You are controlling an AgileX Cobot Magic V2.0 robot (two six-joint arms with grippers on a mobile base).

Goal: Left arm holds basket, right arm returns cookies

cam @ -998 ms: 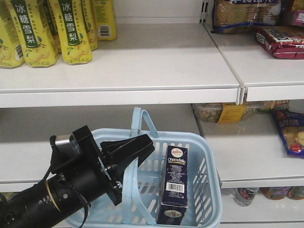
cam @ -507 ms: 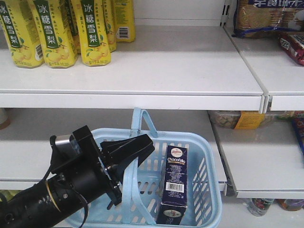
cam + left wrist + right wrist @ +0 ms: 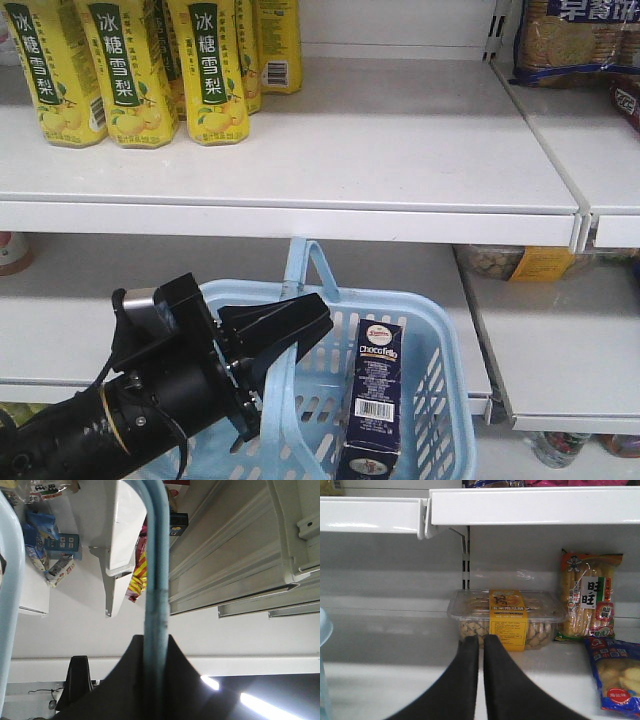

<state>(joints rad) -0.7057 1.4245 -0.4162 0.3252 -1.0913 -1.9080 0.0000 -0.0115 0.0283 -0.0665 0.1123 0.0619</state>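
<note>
The light blue basket [image 3: 445, 335] hangs in front of the shelves, low in the front view. My left gripper [image 3: 300, 335], a black wedge on the black arm with the silver block, is shut on the basket's near hoop handle [image 3: 155, 580]. In the left wrist view that handle runs up from between the closed jaws. The cookies [image 3: 374, 400], a tall dark navy "Chocofello" box, stand upright inside the basket at its right side. My right gripper [image 3: 481, 640] is shut with nothing in it, pointing at the lower shelf. It does not show in the front view.
Yellow drink packs [image 3: 130, 70] stand at the upper shelf's left. A cracker pack [image 3: 580, 40] lies at top right. A clear snack tub with a yellow label [image 3: 507, 617] sits just beyond my right fingers, with snack bags [image 3: 587, 595] to its right. The white shelf edge [image 3: 300, 215] is above the basket.
The shelves and their goods have slid to the right in the front view. The basket, box and left arm sit slightly lower in frame. The grip on the handle is unchanged.
</note>
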